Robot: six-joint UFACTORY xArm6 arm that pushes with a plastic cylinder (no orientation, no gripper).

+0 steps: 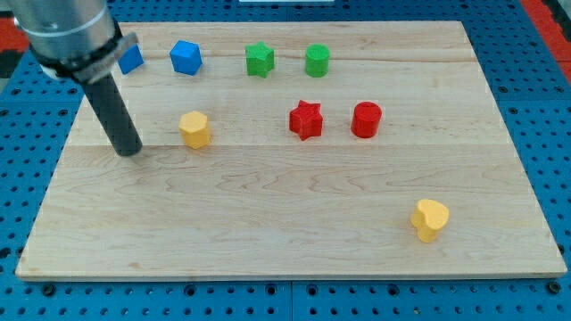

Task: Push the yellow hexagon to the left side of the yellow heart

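My tip (130, 151) rests on the worktop (268, 232), near the yellow hexagon (194, 129), on its left. The yellow heart (430, 218) lies well apart from the hexagon, toward the lower right. The arm has no pincer.

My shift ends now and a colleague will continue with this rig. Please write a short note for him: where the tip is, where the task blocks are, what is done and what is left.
Tip: my tip rests on the wooden board, at the view's left of the yellow hexagon block, a small gap between them, no contact.
Blocks: the hexagon sits in the board's upper-left part. The yellow heart block lies far off at the view's lower right.
Done: nothing visible yet; the hexagon is far from the heart.
Left: push the hexagon toward the view's right and bottom, stopping just left of the heart, probably passing below the red star block.
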